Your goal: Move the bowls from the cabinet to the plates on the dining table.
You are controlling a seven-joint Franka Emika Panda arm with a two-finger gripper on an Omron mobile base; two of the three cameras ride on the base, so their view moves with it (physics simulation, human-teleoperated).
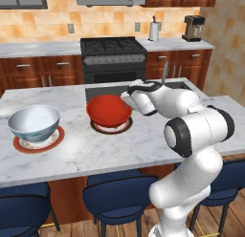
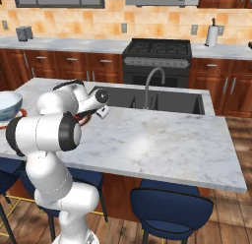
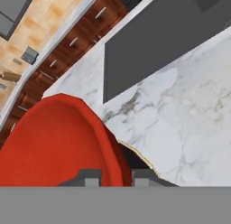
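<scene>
The counter (image 1: 143,135), a long marble island, carries both settings about midway between its front and back edges, within the arm's reach. The sink (image 2: 147,101) opens at twelve o'clock behind them, so there is little bare marble on that side. Wide open marble runs toward three o'clock, the easiest way for the arm to draw back. The patterned bowl (image 1: 34,122) sits centred on its plate (image 1: 19,144) at nine o'clock, well apart. The red bowl (image 1: 109,110) rests on the second plate (image 1: 112,128). The gripper (image 3: 113,179) has its jaws nearly closed, pinching the red bowl's rim, one tip inside, one outside, seemingly steadying it before release.
</scene>
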